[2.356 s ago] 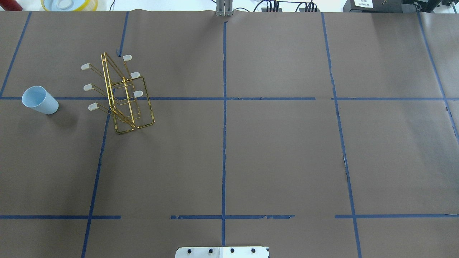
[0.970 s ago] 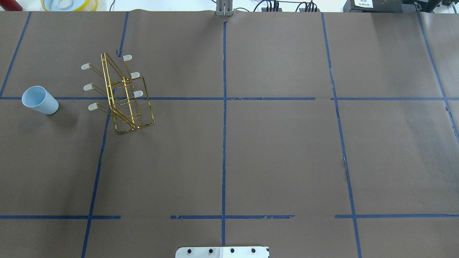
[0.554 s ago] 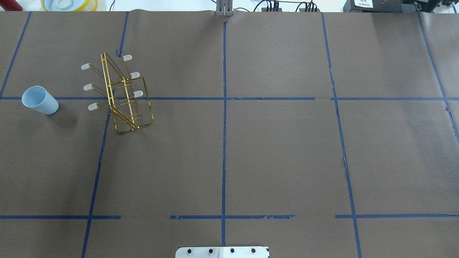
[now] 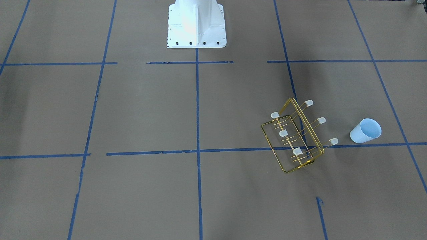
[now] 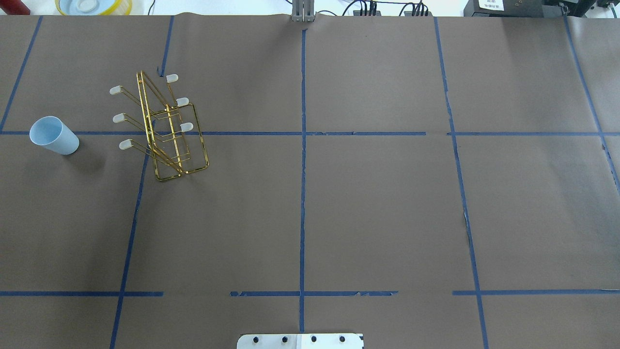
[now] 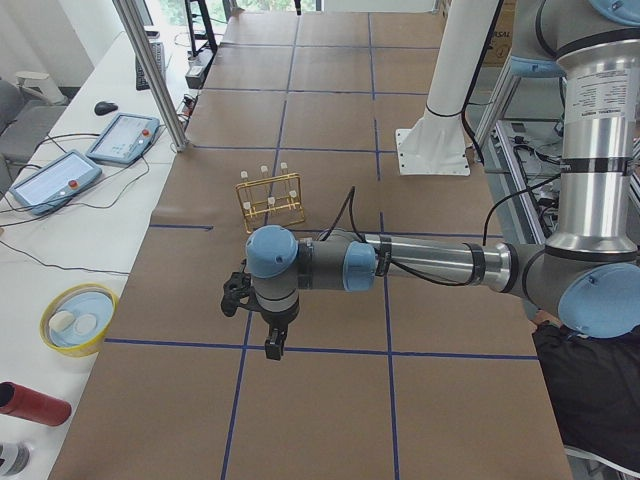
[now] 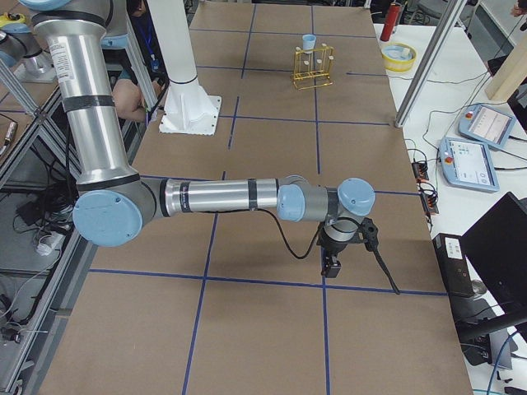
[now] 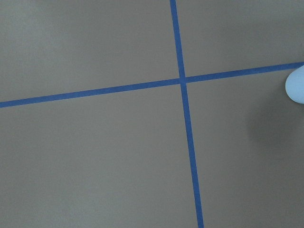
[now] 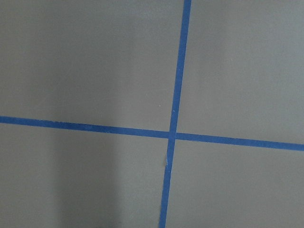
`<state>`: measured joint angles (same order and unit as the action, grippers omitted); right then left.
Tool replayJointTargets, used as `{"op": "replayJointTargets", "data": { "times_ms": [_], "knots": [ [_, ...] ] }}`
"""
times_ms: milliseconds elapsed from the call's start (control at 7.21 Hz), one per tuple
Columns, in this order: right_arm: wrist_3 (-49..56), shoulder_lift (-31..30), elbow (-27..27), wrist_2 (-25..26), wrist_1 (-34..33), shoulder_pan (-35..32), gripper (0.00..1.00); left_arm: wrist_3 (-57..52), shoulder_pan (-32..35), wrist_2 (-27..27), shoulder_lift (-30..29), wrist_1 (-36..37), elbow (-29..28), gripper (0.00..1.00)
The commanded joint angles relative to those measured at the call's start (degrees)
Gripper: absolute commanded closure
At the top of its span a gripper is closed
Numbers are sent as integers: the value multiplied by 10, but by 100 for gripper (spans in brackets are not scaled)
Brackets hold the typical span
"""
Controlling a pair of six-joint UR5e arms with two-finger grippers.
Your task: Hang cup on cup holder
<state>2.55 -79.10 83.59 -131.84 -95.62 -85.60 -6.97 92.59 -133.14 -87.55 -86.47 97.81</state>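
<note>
The pale blue cup stands upright on the brown table at the far left of the overhead view. It also shows in the front view, and its edge shows in the left wrist view. The gold wire cup holder stands just to its right, prongs bare, and also shows in the front view. My left gripper shows only in the exterior left view, hanging over the table short of the rack. My right gripper shows in the exterior right view, and its fingertips at the top edge of the left one, far from the rack. I cannot tell whether either is open or shut.
Blue tape lines cross the brown table cover. The white robot base stands at the table's middle edge. A yellow bowl, a red cylinder and control tablets lie on the white side table beyond the cover.
</note>
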Motion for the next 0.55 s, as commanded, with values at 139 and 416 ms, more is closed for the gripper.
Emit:
{"op": "replayJointTargets", "data": {
  "times_ms": [139, 416],
  "knots": [
    [0, 0, 0, 0, 0, 0, 0, 67, -1, 1, -10, -81, -2, 0],
    [0, 0, 0, 0, 0, 0, 0, 122, -16, 2, -10, -151, -1, 0]
  ]
}}
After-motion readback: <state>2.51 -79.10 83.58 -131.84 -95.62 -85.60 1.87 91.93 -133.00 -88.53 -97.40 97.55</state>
